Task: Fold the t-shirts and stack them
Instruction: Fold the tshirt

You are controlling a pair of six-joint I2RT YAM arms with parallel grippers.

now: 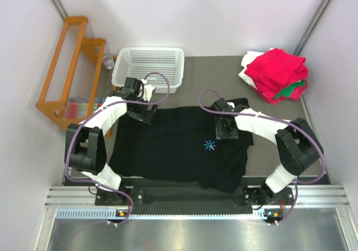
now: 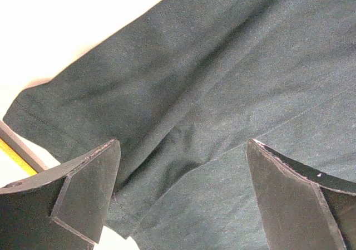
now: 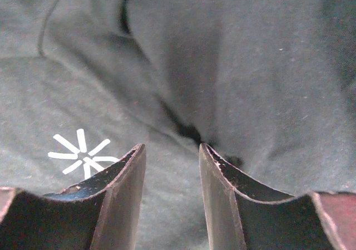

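A large black t-shirt (image 1: 168, 150) lies spread on the table with a light-blue starburst mark (image 1: 210, 145) near its middle. My left gripper (image 1: 141, 114) hovers wide open over the shirt's far left corner, where the hemmed edge of the black cloth (image 2: 222, 66) lies between its fingers (image 2: 89, 189), untouched. My right gripper (image 1: 226, 127) stands over a crease (image 3: 189, 130) in the shirt just right of the starburst (image 3: 82, 154), jaws partly apart with a fold of cloth showing in the gap. Folded red (image 1: 277, 72), green (image 1: 295, 88) and white (image 1: 249, 66) t-shirts are piled at the far right.
A white perforated basket (image 1: 148, 66) stands at the back, just beyond the left gripper. An orange wooden rack (image 1: 70, 66) leans off the table's left side. Bare table (image 1: 215, 75) shows between basket and pile. The shirt's near right corner (image 1: 226, 181) is bunched at the front edge.
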